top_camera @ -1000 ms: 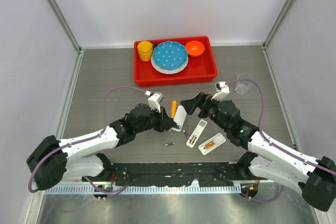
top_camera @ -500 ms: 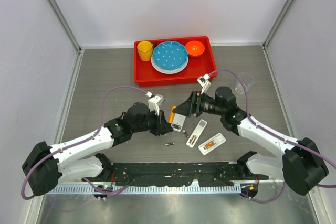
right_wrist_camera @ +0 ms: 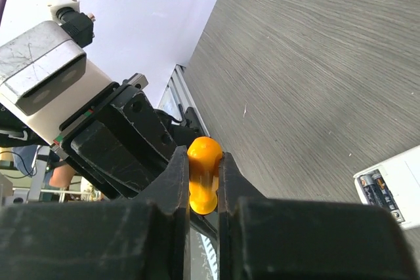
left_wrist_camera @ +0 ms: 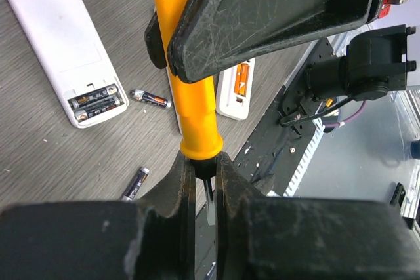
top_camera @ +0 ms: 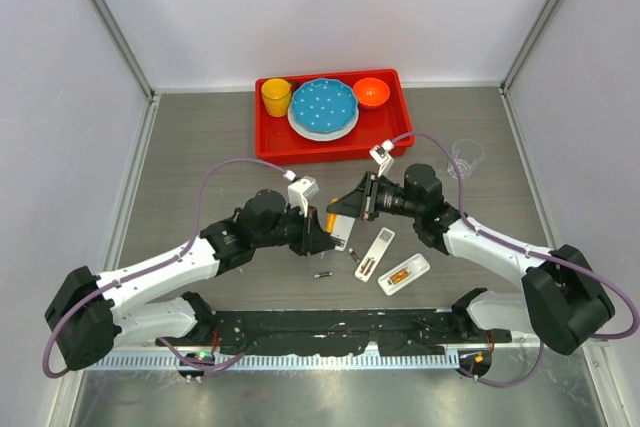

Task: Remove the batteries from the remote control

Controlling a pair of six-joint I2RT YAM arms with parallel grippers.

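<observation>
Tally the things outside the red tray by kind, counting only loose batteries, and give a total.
White remote pieces: 3
Loose batteries: 2
Screwdriver: 1
Clear cup: 1
Total: 7

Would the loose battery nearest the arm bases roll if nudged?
Likely: the battery is a smooth cylinder lying on its side on the flat table. Being so thin, it probably slips from a pinch easily.
</observation>
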